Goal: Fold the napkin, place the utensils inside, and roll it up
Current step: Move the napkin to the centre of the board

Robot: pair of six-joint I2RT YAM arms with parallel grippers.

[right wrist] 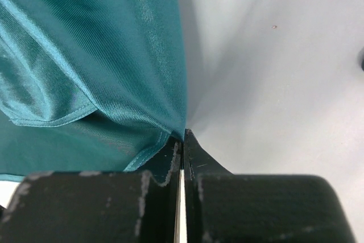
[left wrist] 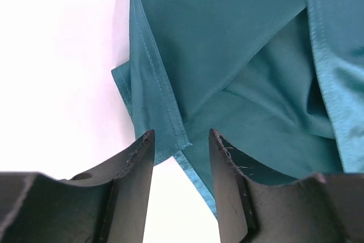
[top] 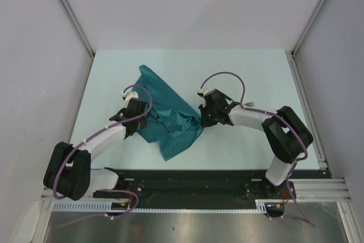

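The teal napkin (top: 170, 119) lies crumpled on the pale table between the two arms. My right gripper (top: 203, 119) is shut on its right corner, and the wrist view shows the cloth (right wrist: 85, 55) pinched at the tips of that gripper (right wrist: 183, 135). My left gripper (top: 142, 122) sits at the napkin's left side. Its jaws stand apart in the left wrist view (left wrist: 181, 135), with a hemmed corner of the cloth (left wrist: 239, 55) reaching in between the tips. Of the utensils only gold tips and part of a dark handle show behind the right arm.
The pale table (top: 256, 72) ends in metal frame rails at the left (top: 68, 9) and right (top: 307, 101). A black base rail (top: 187, 183) runs along the near edge. Purple cables loop over both wrists.
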